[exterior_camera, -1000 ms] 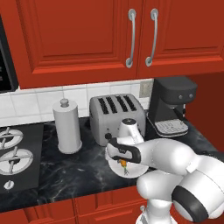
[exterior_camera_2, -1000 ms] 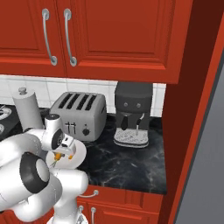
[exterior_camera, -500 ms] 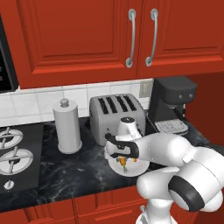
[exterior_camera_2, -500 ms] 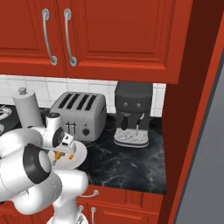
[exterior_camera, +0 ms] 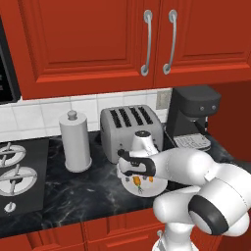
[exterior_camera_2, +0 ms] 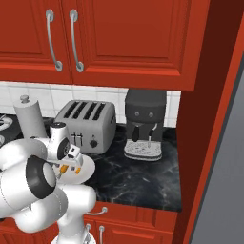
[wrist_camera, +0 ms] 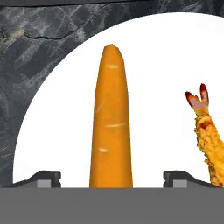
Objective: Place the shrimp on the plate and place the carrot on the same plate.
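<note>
In the hand view the carrot (wrist_camera: pixel 111 118) lies flat on the white plate (wrist_camera: pixel 162 65), running away from the hand between my gripper's (wrist_camera: pixel 111 177) two fingertips (wrist_camera: pixel 46 177). The jaws stand wide apart and open, clear of the carrot on both sides. To its right on the same plate lies the shrimp (wrist_camera: pixel 209 135), with its red tail pointing away. From the left base view the hand hovers low over the plate (exterior_camera: pixel 128 186), with the carrot (exterior_camera: pixel 137 182) and the shrimp (exterior_camera: pixel 150 179) under it. The right base view has the plate (exterior_camera_2: pixel 86 167) directly under the hand.
A silver toaster (exterior_camera: pixel 131 125) stands right behind the plate. A paper towel holder (exterior_camera: pixel 74 142) is to its left and a black coffee machine (exterior_camera: pixel 193 115) to its right. The stove (exterior_camera: pixel 17 176) is at far left. Red cabinets hang overhead.
The jaws have opened from a narrow grip on the carrot. The carrot now rests loose on the plate beside the shrimp.
</note>
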You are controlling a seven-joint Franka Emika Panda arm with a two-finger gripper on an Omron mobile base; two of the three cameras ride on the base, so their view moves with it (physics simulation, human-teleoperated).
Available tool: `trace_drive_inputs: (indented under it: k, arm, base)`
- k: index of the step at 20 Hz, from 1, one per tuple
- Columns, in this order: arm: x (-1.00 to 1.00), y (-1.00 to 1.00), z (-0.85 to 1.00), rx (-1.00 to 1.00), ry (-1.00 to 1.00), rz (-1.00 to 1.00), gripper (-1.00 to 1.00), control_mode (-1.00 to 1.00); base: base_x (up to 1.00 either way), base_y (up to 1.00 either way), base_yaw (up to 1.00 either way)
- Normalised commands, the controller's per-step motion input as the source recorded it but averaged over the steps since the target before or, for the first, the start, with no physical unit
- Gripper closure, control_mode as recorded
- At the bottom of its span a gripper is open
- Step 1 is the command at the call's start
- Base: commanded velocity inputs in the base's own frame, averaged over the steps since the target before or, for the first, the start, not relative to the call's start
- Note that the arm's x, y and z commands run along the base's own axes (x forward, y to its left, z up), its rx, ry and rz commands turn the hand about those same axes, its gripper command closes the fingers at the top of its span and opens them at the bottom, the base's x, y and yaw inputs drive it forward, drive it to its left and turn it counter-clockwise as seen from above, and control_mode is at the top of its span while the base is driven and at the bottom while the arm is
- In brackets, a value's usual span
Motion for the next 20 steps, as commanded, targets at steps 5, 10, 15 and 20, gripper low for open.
trace_drive_inputs:
  k: [5,10,15,20]
  arm:
    - [-0.16,0.0,0.18,0.0,-0.01,0.0,-1.0,-1.0]
    - [-0.54,-0.05,0.49,0.0,-0.02,0.0,-1.0,-1.0]
    - [-0.74,-0.22,0.58,0.0,-0.02,0.0,-1.0,-1.0]
    - [-0.84,-0.44,0.68,0.0,-0.03,0.0,-1.0,-1.0]
  base:
    - [0.0,0.0,0.0]
    - [0.0,0.0,0.0]
    - [0.0,0.0,0.0]
    - [0.0,0.0,0.0]
